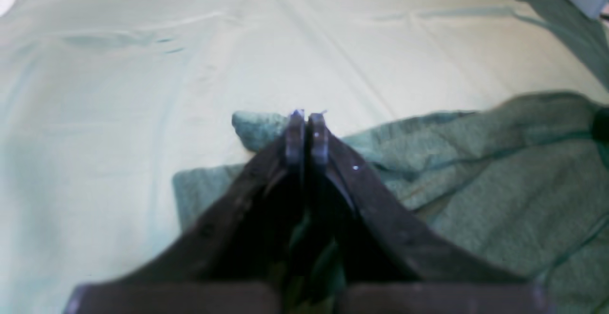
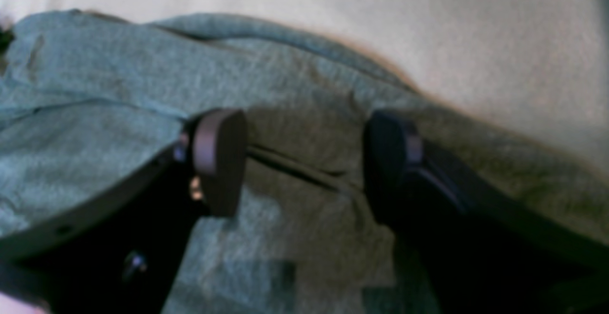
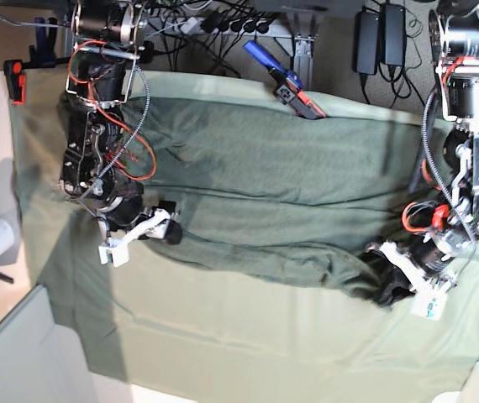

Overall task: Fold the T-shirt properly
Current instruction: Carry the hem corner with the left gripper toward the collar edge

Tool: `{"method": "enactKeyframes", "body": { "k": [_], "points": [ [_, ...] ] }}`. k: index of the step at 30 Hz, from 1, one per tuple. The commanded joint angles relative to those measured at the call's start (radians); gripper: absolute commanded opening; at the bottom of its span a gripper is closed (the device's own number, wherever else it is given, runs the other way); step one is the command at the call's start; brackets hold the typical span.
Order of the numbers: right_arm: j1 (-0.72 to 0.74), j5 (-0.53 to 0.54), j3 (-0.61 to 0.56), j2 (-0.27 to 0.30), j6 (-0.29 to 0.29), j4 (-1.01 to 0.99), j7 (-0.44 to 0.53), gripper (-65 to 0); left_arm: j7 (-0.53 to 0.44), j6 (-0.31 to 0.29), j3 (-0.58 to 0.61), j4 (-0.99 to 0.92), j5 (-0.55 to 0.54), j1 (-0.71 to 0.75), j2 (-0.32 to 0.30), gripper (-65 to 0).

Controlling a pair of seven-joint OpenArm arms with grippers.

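Your left hand is sitting fully closed, its two fingertips pressed together with no gap between them. In the left wrist view a small tuft of the T-shirt is poking out just beyond and to one side of those tips, but that view is too blurred for you to tell whether any fabric is actually being pinched. In the base view that hand is resting at one end of the garment, where the dark cloth is bunching up.

Your right hand is standing wide apart, one finger on either side of a crease in the knit, with nothing gripped between them. The pads are hovering just above or touching the fabric; the blur is keeping you from telling which. In the base view this hand is sitting at the opposite end of the shirt.

The T-shirt is lying stretched out across the middle of the counter between your two arms, on top of the pale green table cloth. It is wrinkled, with long folds running along its length.
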Motion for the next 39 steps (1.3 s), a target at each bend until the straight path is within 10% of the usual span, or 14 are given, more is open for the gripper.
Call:
{"method": "enactKeyframes", "body": {
  "k": [1,13,21,30,39],
  "points": [
    [0.017,0.008,0.004,0.016,0.004,0.015,0.008,-24.9,-0.022,-0.008,-0.005,0.038,-0.015,-0.006,-0.002,-65.0],
    [0.019,0.008,0.008,0.016,0.004,0.016,0.022,-24.9,-0.023,-0.03,-0.067,0.064,-0.03,0.118,-0.005,-63.9],
    [0.023,0.008,0.031,0.017,0.004,0.022,0.023,-24.9,-0.017,-0.041,-0.067,0.064,-0.073,0.181,-0.006,-39.5],
    [0.081,0.095,0.239,0.073,0.004,0.043,0.005,-24.9,0.104,-0.079,-0.128,0.173,-0.23,0.182,-0.04,-38.9],
    [0.071,0.022,0.197,0.122,0.005,0.023,-0.001,-24.9,0.105,-0.08,-0.12,0.204,-0.255,0.176,-0.093,-38.9]
  ]
}}
